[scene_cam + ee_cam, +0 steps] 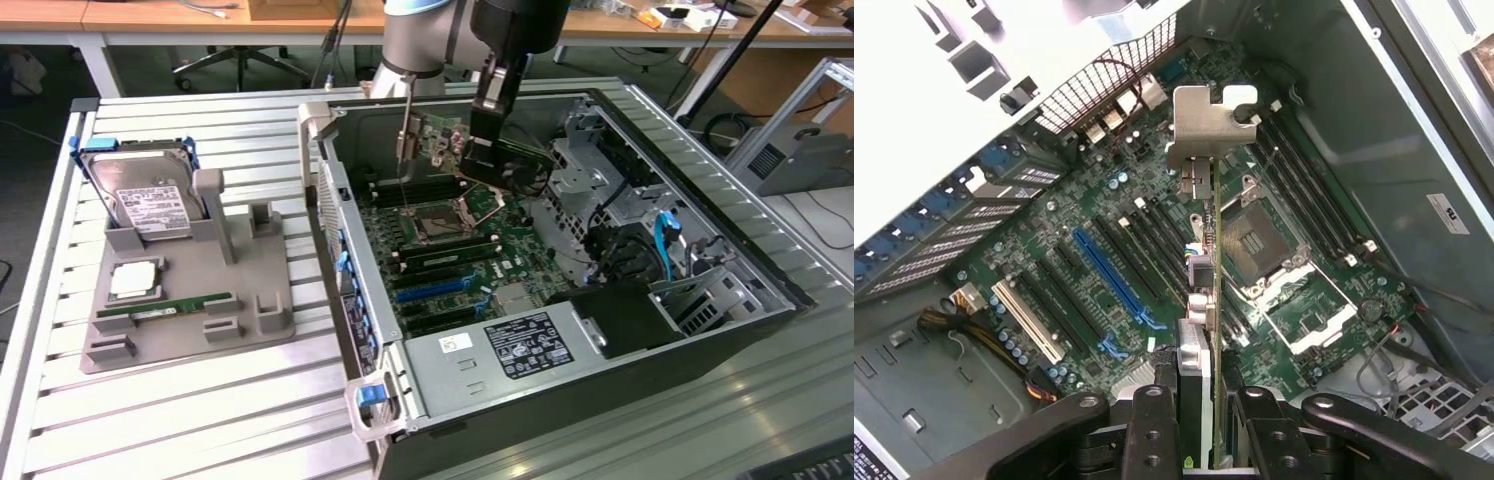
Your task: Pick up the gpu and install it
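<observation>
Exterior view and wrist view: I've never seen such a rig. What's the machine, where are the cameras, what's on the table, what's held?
A grey robot arm carries a black two-fingered gripper. The exterior view watches from off the arm; the wrist view rides on its wrist. On the slatted metal table stand an open black computer case and a grey holder with a boxy white-labelled hard drive and a narrow green RAM stick. The gripper is shut on the gpu, a thin green card with a silver bracket, held above the green motherboard.
</observation>
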